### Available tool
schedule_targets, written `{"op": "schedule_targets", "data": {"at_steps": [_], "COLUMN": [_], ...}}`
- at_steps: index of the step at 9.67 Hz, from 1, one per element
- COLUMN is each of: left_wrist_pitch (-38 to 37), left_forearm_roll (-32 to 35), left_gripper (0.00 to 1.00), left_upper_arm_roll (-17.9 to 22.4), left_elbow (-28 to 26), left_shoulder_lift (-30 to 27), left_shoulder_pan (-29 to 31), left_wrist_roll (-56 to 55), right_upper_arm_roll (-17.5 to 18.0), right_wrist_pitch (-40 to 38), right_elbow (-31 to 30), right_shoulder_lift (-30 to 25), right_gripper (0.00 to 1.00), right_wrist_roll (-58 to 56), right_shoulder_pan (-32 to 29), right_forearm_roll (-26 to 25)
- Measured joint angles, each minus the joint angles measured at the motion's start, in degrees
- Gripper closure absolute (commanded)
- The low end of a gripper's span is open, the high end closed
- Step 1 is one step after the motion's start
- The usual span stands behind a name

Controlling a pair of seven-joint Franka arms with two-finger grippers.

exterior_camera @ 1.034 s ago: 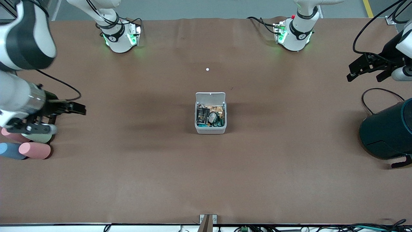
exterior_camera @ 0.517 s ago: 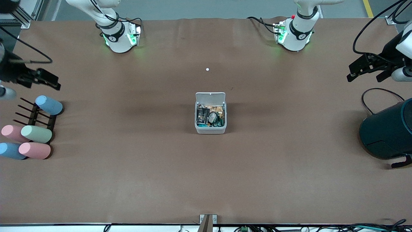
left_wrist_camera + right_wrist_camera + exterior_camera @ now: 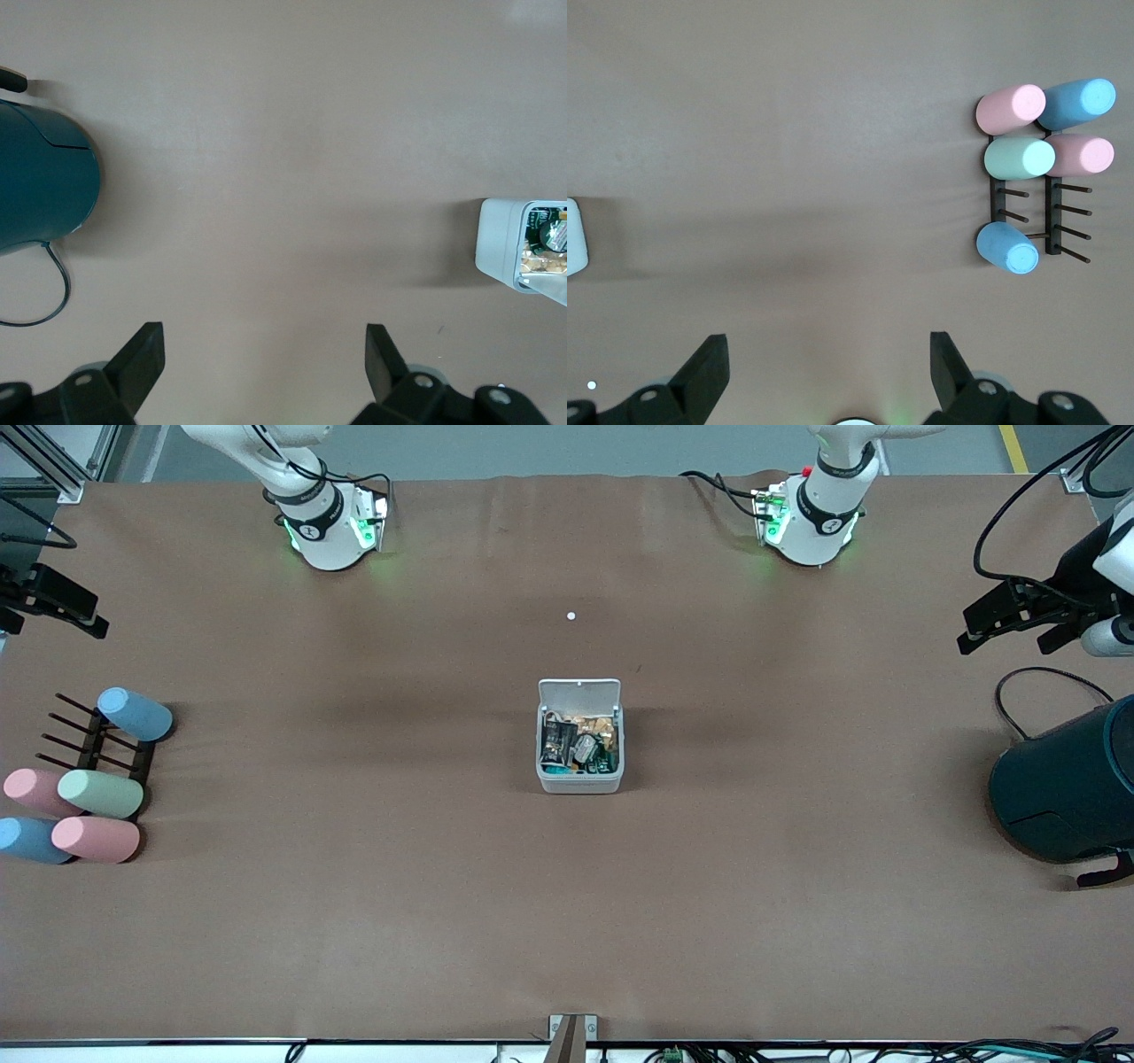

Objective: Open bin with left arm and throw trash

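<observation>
A small white-grey box stands in the middle of the table with its lid [image 3: 579,692] swung up. The trash [image 3: 578,746], dark wrappers and beige scraps, fills the inside. In the left wrist view the box [image 3: 498,239] shows at the edge, with trash [image 3: 549,237] visible in it. My left gripper [image 3: 970,629] [image 3: 264,341] hangs open and empty over the left arm's end of the table. My right gripper [image 3: 96,618] [image 3: 826,347] is open and empty over the right arm's end. A corner of the box [image 3: 574,237] shows in the right wrist view.
A big dark teal bin [image 3: 1067,784] [image 3: 40,186] with a black cable sits at the left arm's end. Several pastel cylinders [image 3: 99,794] [image 3: 1019,157] lie around a black peg rack [image 3: 93,744] [image 3: 1050,221] at the right arm's end. A tiny white dot [image 3: 570,615] lies toward the bases.
My right arm has swung off the pastel cylinders toward the table's edge and the bases, uncovering the rack and a blue cylinder. The left gripper barely shifted.
</observation>
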Motion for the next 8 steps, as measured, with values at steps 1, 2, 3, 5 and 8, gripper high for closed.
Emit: {"op": "schedule_targets", "data": {"at_steps": [1, 2, 3, 5, 8], "left_wrist_pitch": [0.0, 0.0, 0.0, 0.0, 0.0], "left_forearm_roll": [0.1, 0.2, 0.3, 1.5, 1.9], "left_gripper": [0.0, 0.0, 0.0, 0.0, 0.0], "left_upper_arm_roll": [0.0, 0.0, 0.0, 0.0, 0.0], "left_elbow": [0.0, 0.0, 0.0, 0.1, 1.4], "left_shoulder_lift": [0.0, 0.0, 0.0, 0.1, 0.1], "left_shoulder_pan": [0.0, 0.0, 0.0, 0.0, 0.0], "left_wrist_roll": [0.0, 0.0, 0.0, 0.0, 0.0], "right_upper_arm_roll": [0.0, 0.0, 0.0, -0.4, -0.5], "right_wrist_pitch": [0.1, 0.2, 0.9, 1.7, 1.7], "right_elbow": [-0.7, -1.6, -2.8, -4.1, -4.1], "right_shoulder_lift": [0.2, 0.2, 0.3, 0.3, 0.3], "right_gripper": [0.0, 0.0, 0.0, 0.0, 0.0], "right_wrist_roll": [0.0, 0.0, 0.0, 0.0, -0.1], "right_shoulder_pan": [0.6, 1.1, 1.3, 1.3, 1.3], "right_forearm_roll": [0.0, 0.0, 0.0, 0.0, 0.0]}}
